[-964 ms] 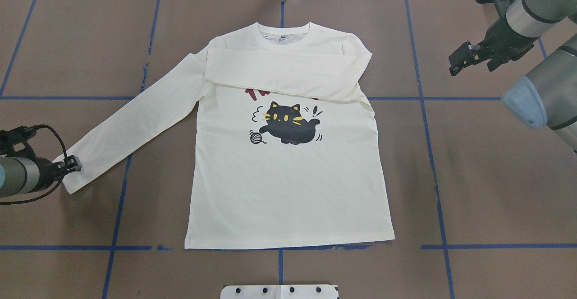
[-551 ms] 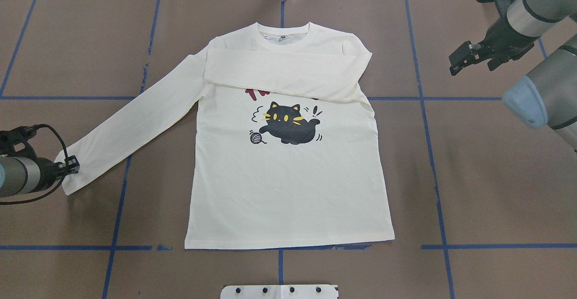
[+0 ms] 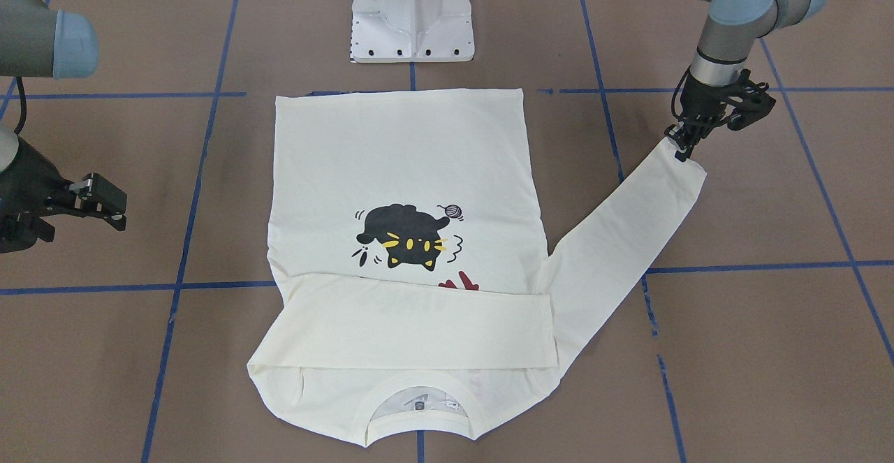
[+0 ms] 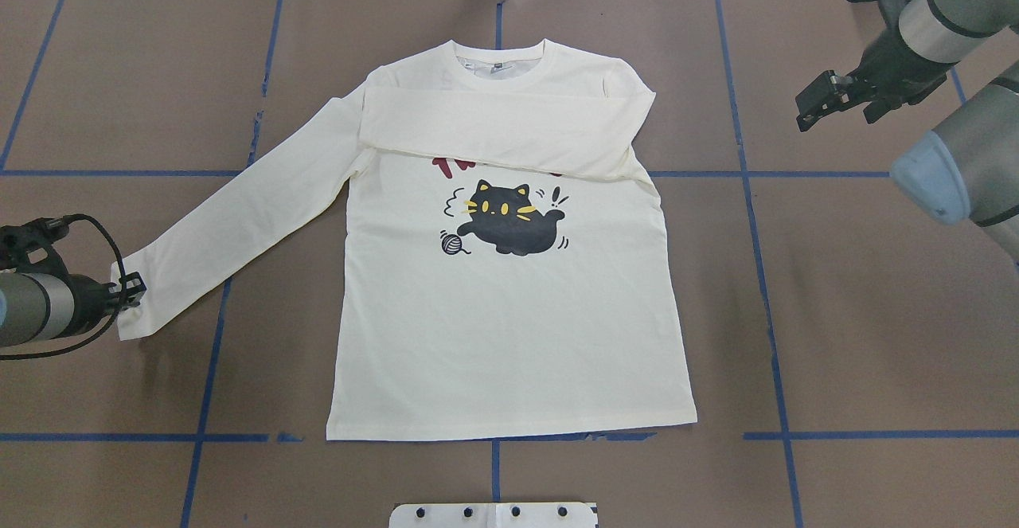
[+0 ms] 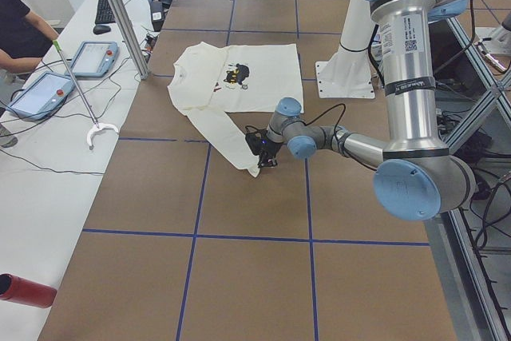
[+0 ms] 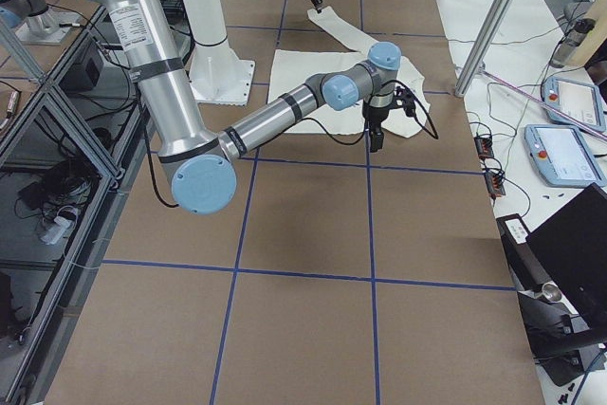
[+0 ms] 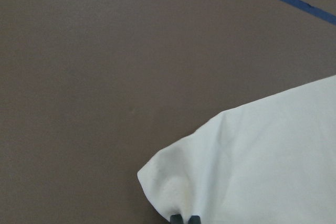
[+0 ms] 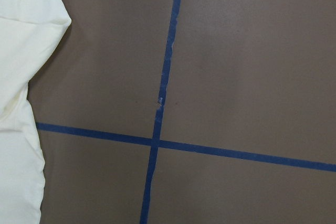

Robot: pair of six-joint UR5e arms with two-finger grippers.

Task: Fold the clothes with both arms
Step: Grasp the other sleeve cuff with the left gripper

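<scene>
The cream shirt (image 4: 509,337) lies flat with its black cat print (image 4: 509,225) facing up. One sleeve (image 4: 501,126) is folded across the chest and covers most of the red lettering. The other sleeve (image 4: 239,217) stretches out toward my left gripper (image 4: 131,293), which is shut on its cuff corner; the left wrist view shows the cloth (image 7: 262,161) pinched and slightly raised at the fingertips (image 7: 178,219). My right gripper (image 4: 816,106) hovers open and holding nothing beyond the shirt's far right shoulder. From its wrist camera only the shirt's edge (image 8: 16,77) shows.
Blue tape lines (image 4: 748,174) grid the brown table. The white pedestal base (image 3: 412,23) stands just behind the shirt's hem. On a side table in the exterior left view are tablets (image 5: 92,57), a person's arm (image 5: 20,33), a metal pole (image 5: 120,13) and a red cylinder (image 5: 28,289).
The left gripper has nudged the cuff, and the sleeve end now looks bunched and a little lifted. The right gripper has stayed where it was.
</scene>
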